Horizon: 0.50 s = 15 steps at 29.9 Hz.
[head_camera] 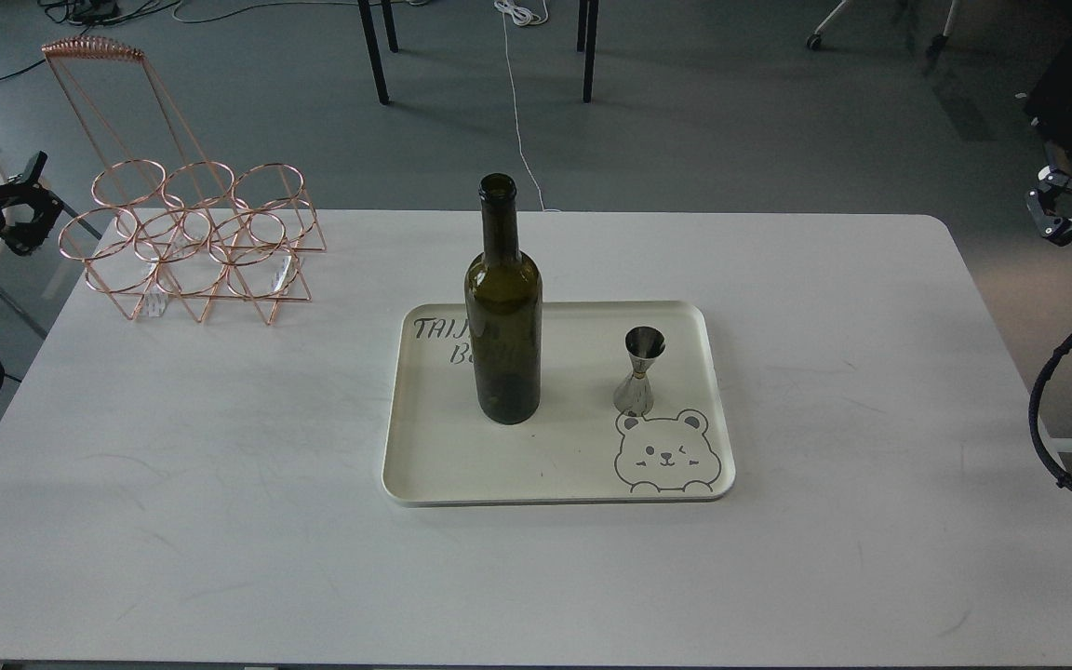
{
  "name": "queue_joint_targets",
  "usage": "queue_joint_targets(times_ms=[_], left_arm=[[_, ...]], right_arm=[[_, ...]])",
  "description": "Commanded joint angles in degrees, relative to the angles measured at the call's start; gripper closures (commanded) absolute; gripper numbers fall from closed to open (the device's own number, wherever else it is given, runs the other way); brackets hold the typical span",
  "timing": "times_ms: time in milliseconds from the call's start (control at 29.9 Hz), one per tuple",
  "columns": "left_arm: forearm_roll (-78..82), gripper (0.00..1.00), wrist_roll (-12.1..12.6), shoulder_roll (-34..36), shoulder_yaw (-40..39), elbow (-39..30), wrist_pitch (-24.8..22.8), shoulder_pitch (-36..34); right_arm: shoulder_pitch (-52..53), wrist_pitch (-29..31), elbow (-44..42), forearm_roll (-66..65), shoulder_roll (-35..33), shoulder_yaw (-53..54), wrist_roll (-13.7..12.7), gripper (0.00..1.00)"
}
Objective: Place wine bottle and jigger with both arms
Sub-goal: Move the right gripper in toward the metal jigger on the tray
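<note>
Dark green wine bottle [503, 307] upright at frame centre, on the left half of a cream tray [424, 465], partly covering printed lettering. Steel jigger [640, 370] upright on the tray's right half, well apart from the bottle, just above a bear drawing [664, 453]. White table [173, 484] beneath. Copper wire rack [194, 237] at upper left. Left gripper [29, 207] at the left edge, fingers spread, grasping nothing. Right gripper [1052, 209] at the right edge, off the table; fingers spread, grasping nothing.
</note>
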Motion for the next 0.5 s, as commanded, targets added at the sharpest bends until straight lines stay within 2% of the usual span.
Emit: queue_joint_targets(times_ms=[0,100,134,234,468], left_arm=[[0.03,0.02,0.25,0.04,-0.10,0.00,-0.14,0.01],[0.03,0.02,0.25,-0.13,-0.19,-0.09,-0.14,0.01],[0.03,0.02,0.25,-0.13,-0.19,-0.09,-0.14,0.01],[0.12,0.02,0.33,-0.13,-0.11,-0.09,-0.14,-0.07],[0.21,0.02,0.33,1.53,-0.10,-0.09,-0.14,-0.07]], right_arm=[[-0.10,-0.01,7.47,-2.43,-4.06,-2.05,0.09,0.01],[-0.28,-3.21,16.52,-7.18,-7.93,-4.26,0.09,0.01],[-0.37,-6.70,21.68,-10.32,-9.94,-4.78,0.09,0.01],[-0.89,-12.35,31.54,-19.73,-13.12,-4.96,0.09,0.01],[0.77,-18.16,41.58,-39.78,-14.10,-8.82,0.09,0.01]])
